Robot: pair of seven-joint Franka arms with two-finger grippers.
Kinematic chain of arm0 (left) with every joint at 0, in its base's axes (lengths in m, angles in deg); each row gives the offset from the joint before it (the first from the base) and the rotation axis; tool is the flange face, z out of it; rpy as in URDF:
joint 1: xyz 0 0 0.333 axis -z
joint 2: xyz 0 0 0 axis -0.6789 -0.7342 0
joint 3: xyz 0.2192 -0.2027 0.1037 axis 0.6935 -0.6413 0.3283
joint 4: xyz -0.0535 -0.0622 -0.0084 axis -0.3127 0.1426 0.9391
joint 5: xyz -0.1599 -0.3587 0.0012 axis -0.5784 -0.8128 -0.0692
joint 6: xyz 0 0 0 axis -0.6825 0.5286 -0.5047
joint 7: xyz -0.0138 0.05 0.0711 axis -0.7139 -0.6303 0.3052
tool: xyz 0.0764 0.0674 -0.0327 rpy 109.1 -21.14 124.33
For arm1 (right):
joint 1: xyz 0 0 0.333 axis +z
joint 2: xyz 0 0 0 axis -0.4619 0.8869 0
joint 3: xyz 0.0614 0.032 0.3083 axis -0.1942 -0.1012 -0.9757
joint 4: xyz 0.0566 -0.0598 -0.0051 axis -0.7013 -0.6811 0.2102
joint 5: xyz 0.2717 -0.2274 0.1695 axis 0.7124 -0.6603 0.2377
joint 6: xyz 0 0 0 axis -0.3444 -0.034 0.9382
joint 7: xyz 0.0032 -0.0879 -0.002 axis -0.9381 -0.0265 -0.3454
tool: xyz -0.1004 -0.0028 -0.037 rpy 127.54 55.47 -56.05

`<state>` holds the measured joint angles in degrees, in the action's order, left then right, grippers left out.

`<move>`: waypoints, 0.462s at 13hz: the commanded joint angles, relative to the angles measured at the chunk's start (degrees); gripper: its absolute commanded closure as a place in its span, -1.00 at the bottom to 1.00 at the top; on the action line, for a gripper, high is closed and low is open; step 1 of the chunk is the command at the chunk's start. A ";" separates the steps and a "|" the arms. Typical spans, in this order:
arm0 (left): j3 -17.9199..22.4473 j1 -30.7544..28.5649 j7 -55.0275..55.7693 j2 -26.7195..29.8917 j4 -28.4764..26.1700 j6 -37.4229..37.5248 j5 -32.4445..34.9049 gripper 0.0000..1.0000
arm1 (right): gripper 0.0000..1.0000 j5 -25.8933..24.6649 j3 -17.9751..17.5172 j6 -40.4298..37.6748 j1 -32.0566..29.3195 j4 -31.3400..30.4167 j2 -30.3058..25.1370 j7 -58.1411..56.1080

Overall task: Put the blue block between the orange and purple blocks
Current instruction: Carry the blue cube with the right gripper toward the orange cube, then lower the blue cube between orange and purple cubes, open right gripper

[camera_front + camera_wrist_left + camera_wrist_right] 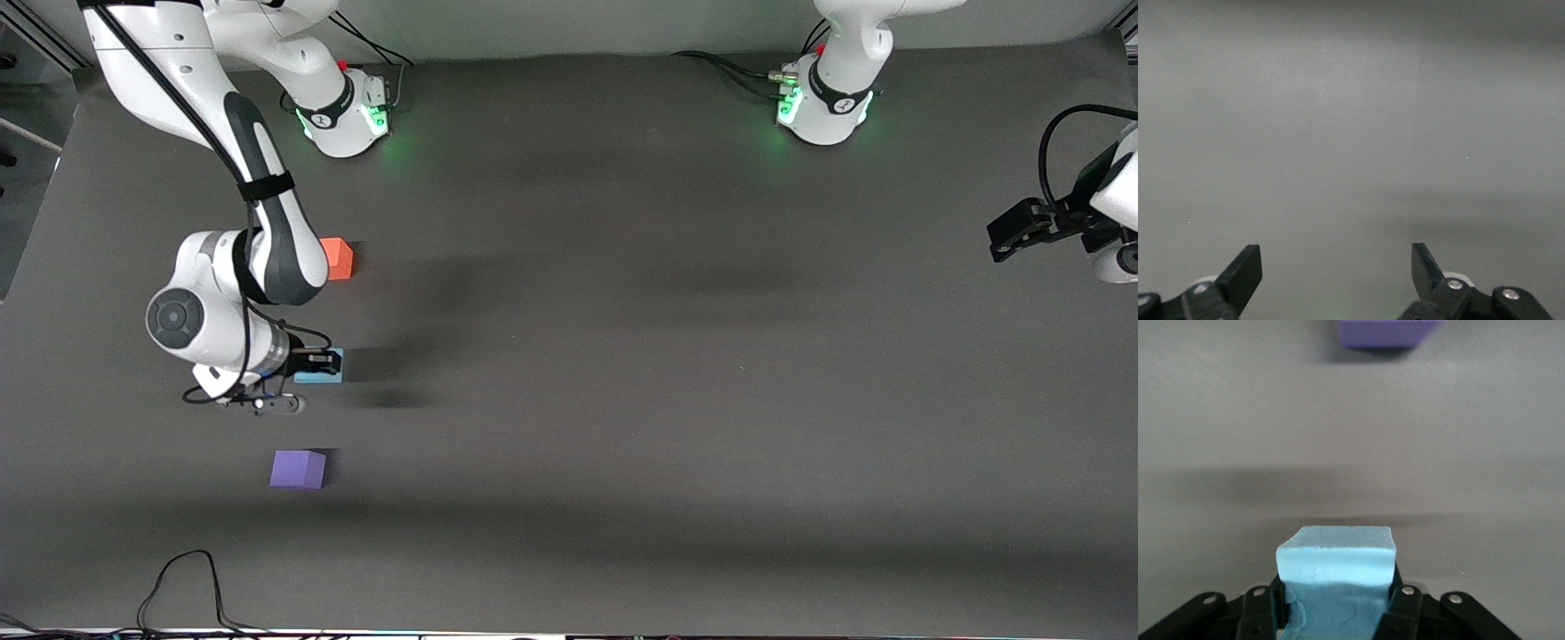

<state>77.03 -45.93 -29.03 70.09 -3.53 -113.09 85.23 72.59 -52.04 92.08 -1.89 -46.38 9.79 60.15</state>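
Between the right tool's (318, 363) fingers sits the blue block (320, 374), clenched, with the orange block (337, 259) and purple block (299, 468) flanking it. The left tool (1337, 267) waits released over bare table (676, 373).

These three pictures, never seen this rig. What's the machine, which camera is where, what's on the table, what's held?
Two white Franka robot arms stand at a dark table, each ending in a two-finger gripper. The wide picture comes from a high camera facing the robots. The other two come from cameras on each arm's wrist.

The right gripper is shut on the blue block, a small cube squeezed between its fingers. It sits between the orange block, farther from the front camera, and the purple block, nearer to it. Whether the blue block is touching the table I cannot tell.

The left gripper waits open at the left arm's end of the table. Its wrist view shows only bare table between its fingers.
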 commanded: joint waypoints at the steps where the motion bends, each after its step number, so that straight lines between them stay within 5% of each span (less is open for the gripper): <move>1: 0.29 0.18 0.14 0.49 -0.31 0.17 -0.63 -1.00 | 0.26 0.88 0.19 2.78 1.01 -3.63 -1.79 -1.04; 6: 0.11 0.71 0.23 -0.21 -0.31 -0.01 -1.85 -1.00 | 0.26 0.88 0.19 6.55 1.18 -6.78 0.05 -1.04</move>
<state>76.91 -45.84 -29.04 69.85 -3.61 -113.06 84.59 72.59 -52.15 96.12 -1.28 -50.70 10.05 60.15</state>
